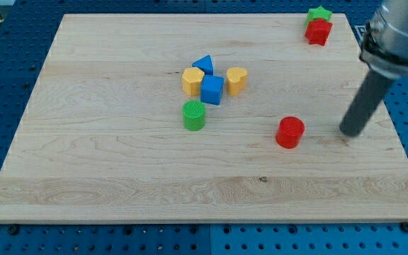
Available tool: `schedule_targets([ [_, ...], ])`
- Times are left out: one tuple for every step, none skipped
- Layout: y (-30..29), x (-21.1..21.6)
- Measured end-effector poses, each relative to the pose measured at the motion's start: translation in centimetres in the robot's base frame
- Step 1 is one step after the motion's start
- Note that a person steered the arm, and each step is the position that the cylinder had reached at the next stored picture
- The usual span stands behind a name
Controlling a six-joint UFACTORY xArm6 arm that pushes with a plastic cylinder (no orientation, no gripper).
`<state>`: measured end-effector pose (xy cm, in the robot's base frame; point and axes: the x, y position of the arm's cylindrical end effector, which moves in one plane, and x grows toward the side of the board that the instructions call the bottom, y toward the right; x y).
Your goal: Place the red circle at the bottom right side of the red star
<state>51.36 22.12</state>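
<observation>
The red circle (290, 132) stands on the wooden board at the view's centre right. The red star (318, 32) sits at the view's top right, touching a green star (319, 13) just above it. My tip (348, 132) rests on the board to the right of the red circle, about one block's width away and level with it. The rod slants up to the view's right.
A cluster sits at the board's middle: a blue triangle (203, 64), a yellow hexagon (193, 81), a blue cube (212, 90) and a yellow heart (236, 80). A green cylinder (194, 115) stands just below them. The board's right edge (395, 134) is close to my tip.
</observation>
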Motion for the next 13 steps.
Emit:
schedule_targets([
  [-1.5,4.9],
  [-10.9,4.3],
  [-12.7,2.2],
  [-12.6,1.5],
  [-9.7,0.4],
  [-6.2,0.1],
  [-5.5,-1.3],
  [-7.7,-1.4],
  [-9.1,-2.7],
  [-7.8,-4.7],
  [-6.1,-6.9],
  [-4.1,-8.4],
  [-2.3,-7.5],
])
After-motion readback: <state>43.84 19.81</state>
